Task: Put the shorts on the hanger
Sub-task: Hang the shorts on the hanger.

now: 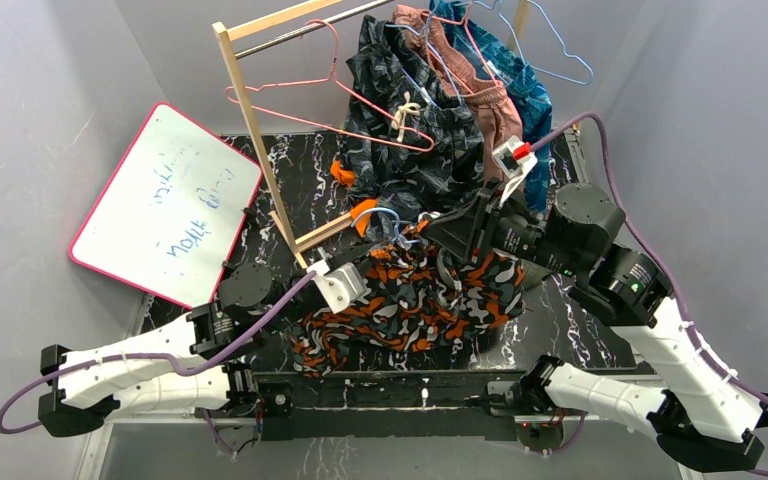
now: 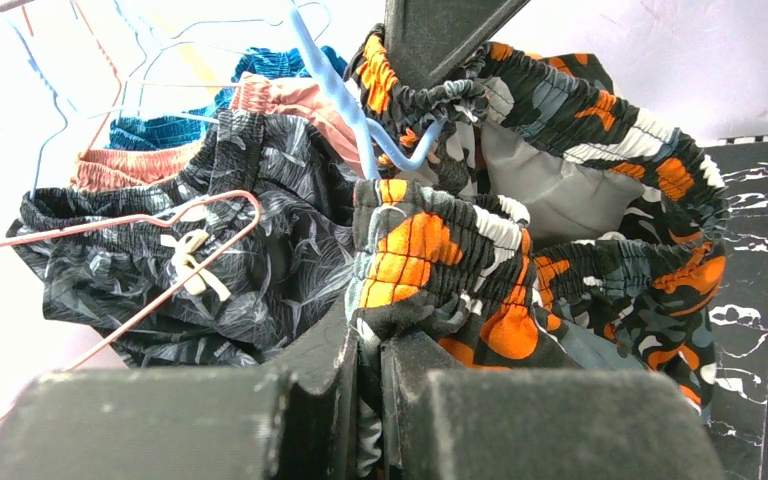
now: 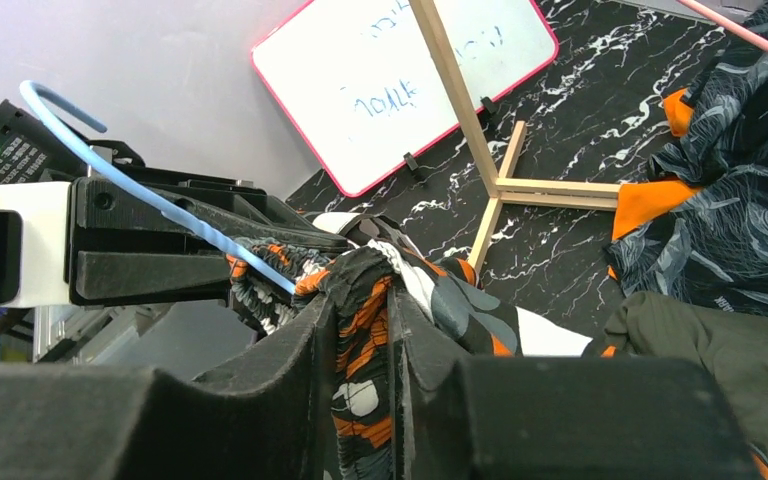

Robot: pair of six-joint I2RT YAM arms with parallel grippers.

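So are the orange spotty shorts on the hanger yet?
Nearly. The blue hanger already pokes into the waistband of the shorts. Left gripper and right gripper both pinch that waistband. Left to do: settle the shorts on the hanger properly; they sit bunched over the table.

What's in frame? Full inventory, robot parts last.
camouflage fabric shorts: 1, orange-black-white-grey, mid-table, between both claws
thin wire clothes hanger: 1, light blue, end at those shorts' waistband
bare wire hanger: 1, pink, on rail
patterned drawstring shorts: 1, dark navy, hung at rail
plain fabric shorts: 1, salmon, at rail
leaf-patterned shorts: 1, teal, at rail
plain soft shorts: 1, olive green, table near right claw
framed whiteboard: 1, white, pink edge, table's left
wooden clothes rack: 1, pale wood, table's back
marble table: 1, white-veined black, under everything
left claw: 1, black, shut on shorts' waistband
right claw: 1, black, shorts fabric between its fingers
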